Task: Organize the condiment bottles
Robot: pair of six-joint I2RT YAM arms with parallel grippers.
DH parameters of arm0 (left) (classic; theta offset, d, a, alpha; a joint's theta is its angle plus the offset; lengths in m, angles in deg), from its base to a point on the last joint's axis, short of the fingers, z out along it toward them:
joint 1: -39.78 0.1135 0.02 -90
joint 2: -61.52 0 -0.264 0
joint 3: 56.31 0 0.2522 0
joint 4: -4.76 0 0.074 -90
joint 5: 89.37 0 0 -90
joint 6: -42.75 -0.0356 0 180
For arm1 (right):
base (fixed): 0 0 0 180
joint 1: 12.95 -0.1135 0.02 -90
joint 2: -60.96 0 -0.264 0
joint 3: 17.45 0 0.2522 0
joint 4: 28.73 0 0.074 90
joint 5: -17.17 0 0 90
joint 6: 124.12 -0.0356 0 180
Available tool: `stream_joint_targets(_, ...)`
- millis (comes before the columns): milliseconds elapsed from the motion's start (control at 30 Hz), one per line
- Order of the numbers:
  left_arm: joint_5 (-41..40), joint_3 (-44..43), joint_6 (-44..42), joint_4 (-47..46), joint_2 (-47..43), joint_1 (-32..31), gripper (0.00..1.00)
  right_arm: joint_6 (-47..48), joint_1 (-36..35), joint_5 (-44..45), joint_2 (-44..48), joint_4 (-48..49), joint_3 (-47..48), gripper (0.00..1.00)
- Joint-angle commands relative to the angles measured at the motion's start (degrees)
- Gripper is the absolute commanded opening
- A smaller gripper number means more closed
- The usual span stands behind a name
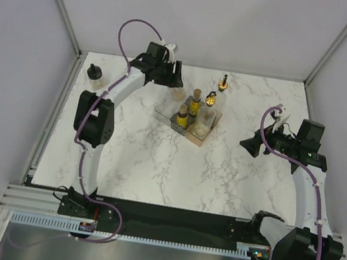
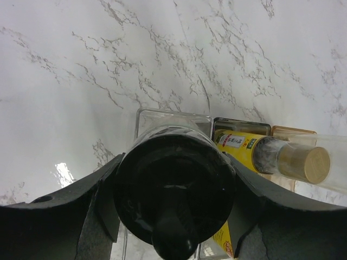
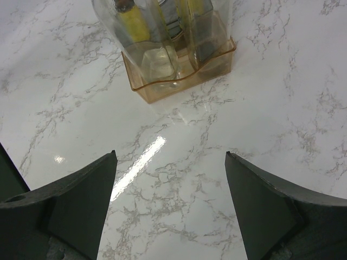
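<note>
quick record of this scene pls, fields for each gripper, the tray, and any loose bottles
left gripper: shut on a black-capped bottle, by the tray's clear compartment
right gripper: open, empty, short of the tray
tray: holds two amber bottles and two tall gold-topped bottles
loose on table: second black-capped bottle far left

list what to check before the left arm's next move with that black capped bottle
1. left gripper shut on held black-capped bottle: ok
2. bottle above clear compartment of tray: ok
3. bottle base seated: cannot tell, hidden
4. fingers clear of amber bottle: cannot tell, very close
5. right gripper open, empty, back from tray: ok
6. second black-capped bottle in tray: not ok, on table at far left
</note>
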Motion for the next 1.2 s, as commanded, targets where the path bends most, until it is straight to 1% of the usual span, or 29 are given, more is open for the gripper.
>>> stream_joint_targets(0, 2.0, -3.5, -0.5, -1.5, 0.0, -0.4, 0.02, 1.5, -0.2, -0.8, -0.1, 0.4, 1.4, 0.9)
stream_joint_targets(200, 0.0, -3.4, -1.3, -1.5, 2.0, -1.0, 0.03, 1.5, -0.3, -0.8, -0.2, 0.4, 1.4, 0.9)
stream_joint_targets(300, -2.0, -3.6, -2.4, -1.4, 3.1, -1.6, 0.08, 1.5, -0.3, -0.7, -0.2, 0.4, 1.4, 0.9)
stream_joint_targets(333, -2.6, -3.5, -3.2, -1.5, 3.4, -1.8, 0.12, 1.5, -0.3, -0.7, -0.1, 0.4, 1.4, 0.9)
stream_joint_targets(367, -3.3, -3.5, -3.6, -1.5, 3.6, -2.2, 0.21, 1.5, -0.3, -0.7, -0.1, 0.4, 1.4, 0.9)
stream_joint_targets(400, -4.8, -3.5, -3.8, -1.5, 3.8, -2.4, 0.25, 1.5, -0.3, -0.7, -0.1, 0.4, 1.4, 0.9)
stream_joint_targets(433, -5.4, -3.5, -4.2, -1.5, 4.1, -2.4, 0.34, 1.5, -0.3, -0.7, 0.0, 0.4, 1.4, 0.9)
stream_joint_targets(500, -6.8, -3.5, -4.3, -1.5, 4.3, -2.6, 0.42, 1.6, -0.3, -0.7, -0.1, 0.4, 1.5, 0.9)
stream_joint_targets(533, -6.9, -3.4, -4.4, -1.5, 4.4, -2.7, 0.5, 1.6, -0.3, -0.7, -0.1, 0.4, 1.4, 0.9)
stream_joint_targets(600, -6.9, -3.3, -4.5, -1.5, 4.2, -2.7, 0.6, 1.6, -0.3, -0.7, -0.1, 0.4, 1.5, 0.9)
stream_joint_targets(667, -6.8, -3.0, -4.6, -1.5, 3.9, -2.7, 0.66, 1.6, -0.3, -0.7, -0.2, 0.3, 1.5, 0.9)
stream_joint_targets(700, -6.7, -2.9, -4.6, -1.6, 3.4, -2.8, 0.7, 1.6, -0.3, -0.8, -0.3, 0.3, 1.5, 0.9)
stream_joint_targets(733, -6.7, -2.8, -4.6, -1.6, 3.4, -2.9, 0.7, 1.6, -0.3, -0.8, -0.1, 0.3, 1.4, 0.9)
stream_joint_targets(767, -6.6, -2.8, -4.7, -1.7, 3.0, -2.9, 0.76, 1.6, -0.3, -0.8, -0.1, 0.3, 1.5, 0.9)
stream_joint_targets(800, -6.5, -2.7, -4.7, -1.8, 2.7, -2.9, 0.77, 1.7, -0.4, -0.7, 0.2, 0.3, 1.5, 0.9)
stream_joint_targets(833, -6.2, -2.7, -5.0, -1.8, 2.6, -2.9, 0.92, 1.7, -0.3, -0.7, 0.0, 0.3, 1.5, 0.9)
stream_joint_targets(867, -5.9, -2.7, -5.2, -1.7, 2.1, -2.9, 0.97, 1.6, -0.3, -0.7, 0.0, 0.3, 1.5, 0.9)
stream_joint_targets(900, -5.8, -2.7, -5.2, -1.7, 1.9, -2.9, 1.0, 1.7, -0.4, -0.7, -0.1, 0.3, 1.5, 0.9)
stream_joint_targets(1167, -6.7, -2.3, -5.2, -2.0, -1.7, -2.9, 1.0, 1.8, -0.4, -0.6, 0.0, 0.3, 1.4, 0.9)
